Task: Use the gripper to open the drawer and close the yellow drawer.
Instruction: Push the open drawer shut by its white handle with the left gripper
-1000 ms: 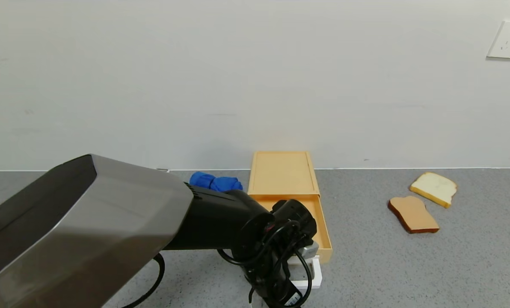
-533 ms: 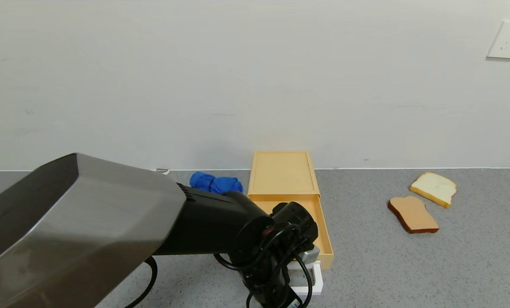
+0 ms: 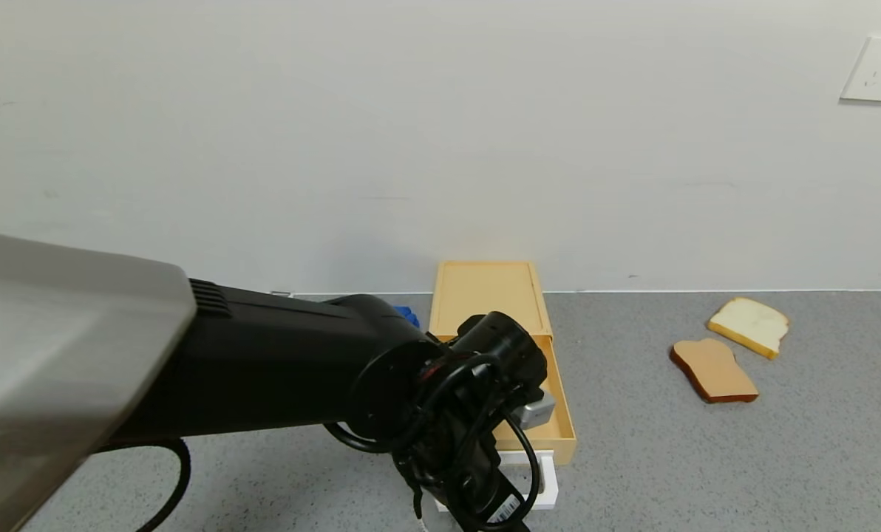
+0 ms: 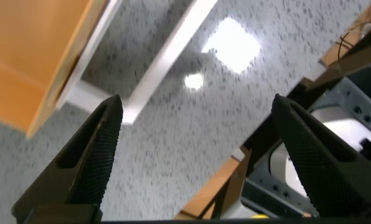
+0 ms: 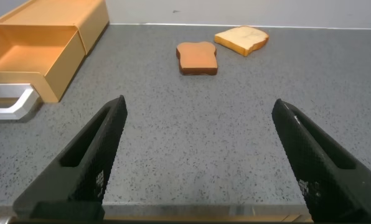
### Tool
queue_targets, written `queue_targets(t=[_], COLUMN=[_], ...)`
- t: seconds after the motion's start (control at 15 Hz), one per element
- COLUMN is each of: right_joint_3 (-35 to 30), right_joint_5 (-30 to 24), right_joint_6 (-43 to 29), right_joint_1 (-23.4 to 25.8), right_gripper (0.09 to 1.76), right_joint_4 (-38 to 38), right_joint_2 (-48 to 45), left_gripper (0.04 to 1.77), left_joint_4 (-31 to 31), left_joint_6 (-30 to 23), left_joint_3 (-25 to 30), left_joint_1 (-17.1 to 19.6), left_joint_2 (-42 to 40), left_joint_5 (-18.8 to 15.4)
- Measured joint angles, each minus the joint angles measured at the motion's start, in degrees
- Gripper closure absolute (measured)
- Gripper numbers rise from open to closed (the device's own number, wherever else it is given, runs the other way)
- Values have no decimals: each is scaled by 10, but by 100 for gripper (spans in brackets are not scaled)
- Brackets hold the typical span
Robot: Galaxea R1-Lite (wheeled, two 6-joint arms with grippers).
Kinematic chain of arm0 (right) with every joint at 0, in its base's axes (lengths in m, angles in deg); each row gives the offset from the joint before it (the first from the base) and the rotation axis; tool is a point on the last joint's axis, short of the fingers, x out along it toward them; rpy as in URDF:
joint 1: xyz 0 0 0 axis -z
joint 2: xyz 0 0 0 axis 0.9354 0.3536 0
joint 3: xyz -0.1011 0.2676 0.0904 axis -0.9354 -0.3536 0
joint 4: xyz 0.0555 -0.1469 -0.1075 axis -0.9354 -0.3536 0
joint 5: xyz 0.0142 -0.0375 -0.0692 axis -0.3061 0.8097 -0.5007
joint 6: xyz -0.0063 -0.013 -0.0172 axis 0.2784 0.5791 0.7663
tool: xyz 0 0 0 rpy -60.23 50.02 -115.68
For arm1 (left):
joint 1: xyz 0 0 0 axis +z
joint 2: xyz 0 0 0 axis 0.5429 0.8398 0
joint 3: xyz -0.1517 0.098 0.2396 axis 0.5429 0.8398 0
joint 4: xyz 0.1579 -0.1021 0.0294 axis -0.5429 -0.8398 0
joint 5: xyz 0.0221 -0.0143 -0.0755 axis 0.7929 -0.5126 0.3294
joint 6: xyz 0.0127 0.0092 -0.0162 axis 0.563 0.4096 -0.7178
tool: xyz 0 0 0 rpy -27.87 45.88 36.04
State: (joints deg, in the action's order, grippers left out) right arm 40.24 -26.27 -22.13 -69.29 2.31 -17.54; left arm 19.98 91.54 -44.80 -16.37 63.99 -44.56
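The tan-yellow drawer (image 3: 559, 414) is pulled out of its flat box (image 3: 488, 295) near the wall. Its white loop handle (image 3: 545, 484) points toward me. My left arm's cable-wrapped wrist (image 3: 477, 436) hangs over the drawer's front and covers most of the tray. In the left wrist view my left gripper (image 4: 198, 106) is open and empty. The handle (image 4: 167, 59) and a drawer corner (image 4: 48, 62) lie just beyond the fingertips, not between them. My right gripper (image 5: 199, 109) is open and empty well above the table, to the right of the drawer (image 5: 30, 53).
A brown bread slice (image 3: 714, 369) and a white bread slice (image 3: 749, 325) lie on the grey table at the right. A blue cloth (image 3: 409, 315) peeks out behind my left arm beside the box. A wall outlet (image 3: 875, 68) is at the upper right.
The drawer slid out slightly farther toward me early on. My left arm then swung up and forward, now hiding most of the blue cloth and more of the tray.
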Motion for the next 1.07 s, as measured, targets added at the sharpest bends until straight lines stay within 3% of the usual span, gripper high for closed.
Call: queue_targets(t=[0.47,0.8,0.93,1.07], right_joint_3=[0,0,0,0], right_joint_5=[0,0,0,0], right_joint_6=[0,0,0,0], right_joint_1=[0,0,0,0], right_gripper=[14,14,14,14], right_joint_4=[0,0,0,0], right_joint_2=[0,0,0,0], left_gripper=[9,9,9,9], left_joint_4=[-29,-21,11,87], left_joint_6=[-4,-35,-58,-74], left_joint_3=[9,35,46,75], left_joint_1=[18,74,96,112], left_joint_2=[-101,-187,-212,-229], left_joint_5=[21,18,20,26])
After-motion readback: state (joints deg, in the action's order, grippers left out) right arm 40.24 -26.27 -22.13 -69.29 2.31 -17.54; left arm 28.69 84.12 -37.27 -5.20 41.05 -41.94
